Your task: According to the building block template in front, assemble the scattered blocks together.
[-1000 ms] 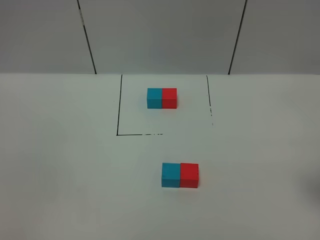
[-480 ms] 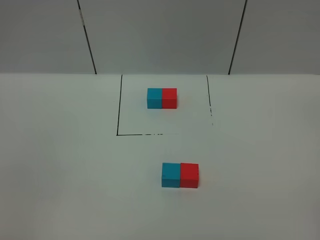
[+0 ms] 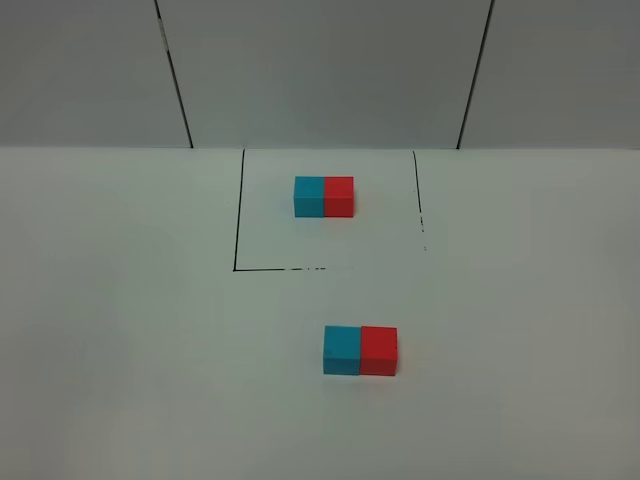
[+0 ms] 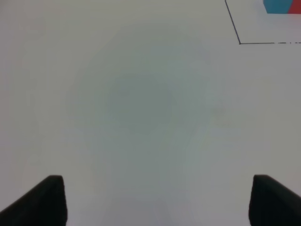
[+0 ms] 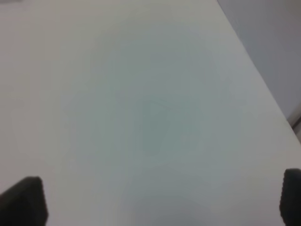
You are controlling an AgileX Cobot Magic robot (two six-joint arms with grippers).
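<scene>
The building block template (image 3: pixel 324 196) is a short cyan-red bar, cyan on the left, inside the black-outlined area at the back. The scattered blocks lie nearer the front: the cyan cube (image 3: pixel 342 350) and the red cube (image 3: pixel 379 351) sit side by side and touching, cyan on the left. Neither gripper shows in the exterior view. In the left wrist view my left gripper (image 4: pixel 157 202) is open and empty over bare table, with the template's cyan end (image 4: pixel 277 5) at the frame edge. My right gripper (image 5: pixel 157 200) is open and empty over bare table.
A thin black outline (image 3: pixel 238 230) marks the template area on the white table (image 3: pixel 120 330). Grey wall panels (image 3: pixel 320 70) rise behind the table. The right wrist view shows the table's edge (image 5: pixel 263 80) with grey beyond it.
</scene>
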